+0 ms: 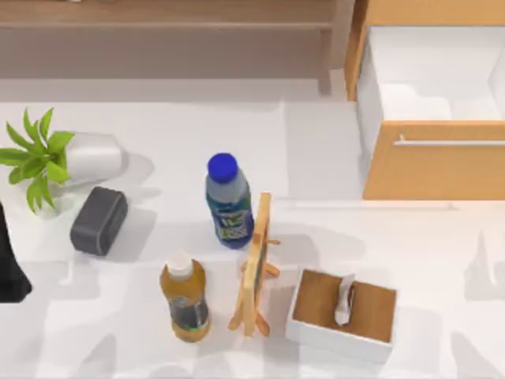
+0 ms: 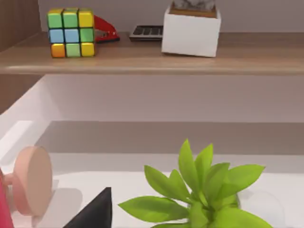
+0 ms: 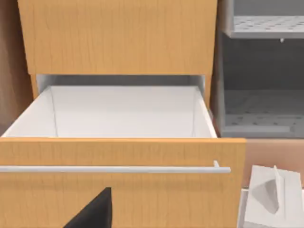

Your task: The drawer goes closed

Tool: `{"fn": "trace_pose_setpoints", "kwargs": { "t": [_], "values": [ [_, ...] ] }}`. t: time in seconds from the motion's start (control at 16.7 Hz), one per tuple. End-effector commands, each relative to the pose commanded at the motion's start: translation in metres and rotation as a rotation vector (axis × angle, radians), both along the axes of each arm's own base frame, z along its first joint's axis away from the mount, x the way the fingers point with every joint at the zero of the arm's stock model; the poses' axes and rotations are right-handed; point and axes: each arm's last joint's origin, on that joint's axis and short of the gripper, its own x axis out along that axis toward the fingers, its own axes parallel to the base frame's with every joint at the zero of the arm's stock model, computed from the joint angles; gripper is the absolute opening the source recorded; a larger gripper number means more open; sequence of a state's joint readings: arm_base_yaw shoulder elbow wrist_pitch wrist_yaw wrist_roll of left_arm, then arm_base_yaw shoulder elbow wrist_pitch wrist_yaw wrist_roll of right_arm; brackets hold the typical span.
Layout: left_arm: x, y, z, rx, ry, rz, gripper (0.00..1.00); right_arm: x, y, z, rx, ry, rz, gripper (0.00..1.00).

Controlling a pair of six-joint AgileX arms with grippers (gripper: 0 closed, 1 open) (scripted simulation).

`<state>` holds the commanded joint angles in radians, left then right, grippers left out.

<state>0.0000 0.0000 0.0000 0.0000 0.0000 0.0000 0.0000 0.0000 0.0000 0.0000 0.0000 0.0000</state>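
Table (image 1: 158, 110): white, it carried many of the loose things.
Drawer (image 1: 434, 170): stood pulled out at the far right of the table, its orange front facing the table, white walls (image 3: 123, 111) open to view; the right wrist view looked straight at the front.
Handle (image 1: 450, 143): thin silver bar lying level across the drawer front.
Shelf (image 2: 152, 57): wooden, behind the table and left of the drawer; it held a colour cube (image 2: 71, 32), a red stapler (image 2: 105, 29) and a white box (image 2: 191, 31).
Tray (image 1: 343, 314): small and white with brown bottom, in front of the drawer, well apart from it.
Plant (image 1: 47, 154): in a white pot, far left of the drawer.
Speaker (image 1: 99, 220): dark grey, just in front of the plant.
Stand (image 1: 256, 264): wooden, between the tray and the bottles.
Blue-cap bottle (image 1: 227, 201): left of the drawer, touching the stand.
Amber bottle (image 1: 185, 298): in front of the blue-cap bottle.
Left arm (image 1: 12, 268): dark shape at the left table edge, far from the drawer; fingers, I cannot tell.
Right gripper (image 3: 92, 211): a dark part showed before the drawer front; fingers, I cannot tell.
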Motion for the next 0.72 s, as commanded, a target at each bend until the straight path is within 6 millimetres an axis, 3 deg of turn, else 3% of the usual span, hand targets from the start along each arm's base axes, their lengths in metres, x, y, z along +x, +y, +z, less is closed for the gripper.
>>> {"fn": "trace_pose_setpoints", "kwargs": {
  "t": [0.18, 0.42, 0.72],
  "values": [
    [0.000, 0.000, 0.000, 0.000, 0.000, 0.000, 1.00, 0.000, -0.001, 0.004, 0.000, -0.008, 0.001, 1.00],
    [0.000, 0.000, 0.000, 0.000, 0.000, 0.000, 1.00, 0.005, -0.007, 0.039, -0.005, -0.046, 0.003, 1.00],
    [0.000, 0.000, 0.000, 0.000, 0.000, 0.000, 1.00, 0.042, -0.028, 0.089, -0.005, -0.017, 0.000, 1.00]
  ]
}}
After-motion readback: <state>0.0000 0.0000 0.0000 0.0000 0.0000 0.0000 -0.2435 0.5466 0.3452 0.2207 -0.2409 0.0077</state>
